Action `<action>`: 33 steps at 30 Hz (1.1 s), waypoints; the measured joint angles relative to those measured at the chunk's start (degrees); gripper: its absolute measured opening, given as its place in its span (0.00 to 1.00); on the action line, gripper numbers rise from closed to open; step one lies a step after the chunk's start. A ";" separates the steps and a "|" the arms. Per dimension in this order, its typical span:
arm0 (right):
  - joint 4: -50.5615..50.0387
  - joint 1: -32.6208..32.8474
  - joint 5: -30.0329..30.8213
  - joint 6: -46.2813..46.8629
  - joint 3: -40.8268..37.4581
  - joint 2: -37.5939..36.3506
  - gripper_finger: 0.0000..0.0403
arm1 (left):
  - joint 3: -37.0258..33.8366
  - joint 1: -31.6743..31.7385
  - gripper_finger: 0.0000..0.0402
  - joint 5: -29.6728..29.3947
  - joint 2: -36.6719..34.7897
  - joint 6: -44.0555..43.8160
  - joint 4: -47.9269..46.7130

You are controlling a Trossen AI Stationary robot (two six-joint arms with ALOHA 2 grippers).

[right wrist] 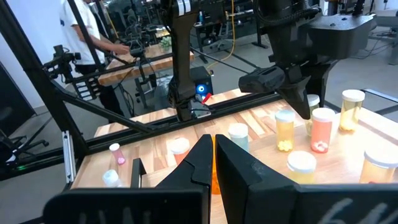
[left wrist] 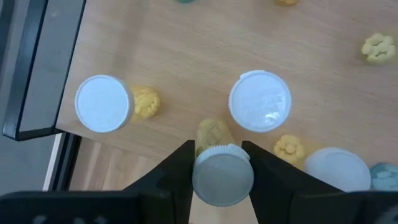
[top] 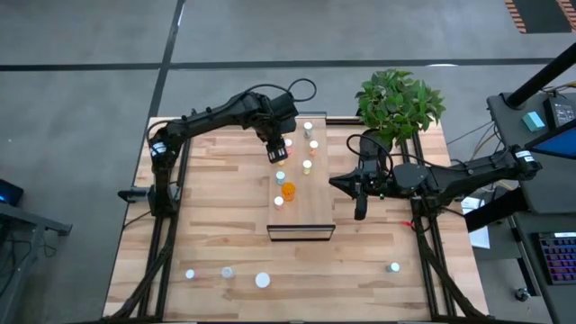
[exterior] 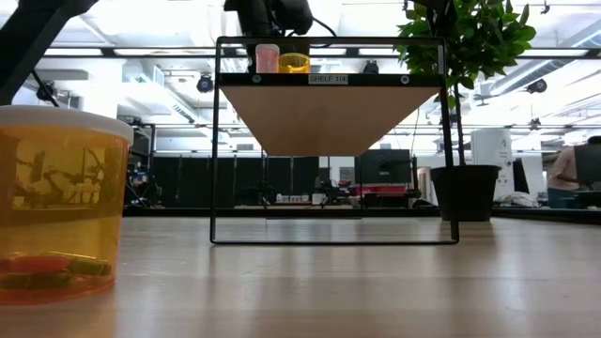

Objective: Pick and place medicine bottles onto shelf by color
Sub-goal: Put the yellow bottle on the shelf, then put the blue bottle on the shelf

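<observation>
The shelf (top: 317, 202) is a light-wood board in a dark frame at the table's middle. Several white-capped bottles stand on it, among them an orange one (top: 288, 190) and yellow ones (top: 307, 165). My left gripper (top: 277, 149) is over the shelf's far left part, shut on a yellow bottle (left wrist: 213, 132). My right gripper (top: 360, 212) is shut and empty beside the shelf's right edge; it also shows in the right wrist view (right wrist: 213, 149). A few bottles (top: 228, 271) stand near the table's front. My left gripper pinches the yellow bottle at its white cap (left wrist: 222, 177), one finger on each side of the cap. The fingers (left wrist: 180, 171) come from above, pointing down. The bottle is upright under them above the shelf board. Whether its base rests on the board I cannot tell.
A potted green plant (top: 396, 103) stands at the table's far right corner. One bottle (top: 393, 266) stands alone at the front right. In the low view a big orange bottle (exterior: 56, 202) stands close at the left, and the shelf's frame (exterior: 214, 141) rises behind it.
</observation>
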 joint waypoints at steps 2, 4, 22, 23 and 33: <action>0.00 0.00 0.00 0.00 0.00 0.00 0.02 | 0.00 0.00 0.30 0.02 0.00 0.71 0.18; 0.00 0.00 0.00 0.00 0.04 0.00 0.02 | 0.00 0.00 0.33 0.02 0.00 0.80 0.16; -0.02 0.02 -0.09 5.52 0.13 -0.11 0.02 | 1.55 -0.07 0.47 -0.02 -3.62 0.80 -4.16; -0.09 0.04 -0.79 6.84 0.32 -0.13 0.02 | 1.55 -0.07 0.47 -0.02 -4.49 0.80 -4.71; -14.48 3.40 -19.67 29.21 8.07 0.36 0.02 | 1.32 -3.06 0.47 0.04 -17.90 -4.21 0.45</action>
